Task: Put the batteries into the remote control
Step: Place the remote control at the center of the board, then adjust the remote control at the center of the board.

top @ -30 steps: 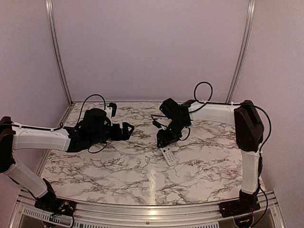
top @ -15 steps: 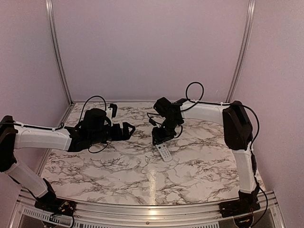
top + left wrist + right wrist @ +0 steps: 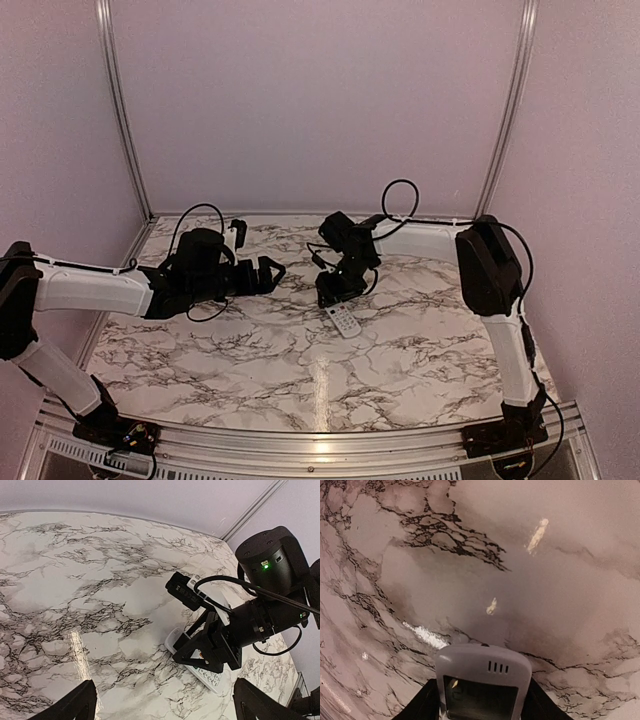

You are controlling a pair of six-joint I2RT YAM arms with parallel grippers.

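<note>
The remote control (image 3: 343,320) is lying flat on the marble table (image 3: 250,370), buttons facing up, its near end pointing toward the arm bases and slightly to the right. Just beyond the remote's far end, the right gripper (image 3: 335,293) is coming down over it at a steep angle. In the right wrist view its dark fingers (image 3: 427,702) are sitting against both long edges of the remote, one on each side, and it is letting go of the remote at the end where the small screen (image 3: 480,700) is showing. The left wrist view is showing the same gripper from the side, with the button end of the remote sticking out from under the black finger frames. To the remote's left and a little farther back, well apart from it, the left gripper (image 3: 270,272) is hovering above the table, pointing toward the remote, with its two fingers spread wide and holding nothing. Behind the remote, a black cable (image 3: 400,200) is looping up from the right arm.
</note>
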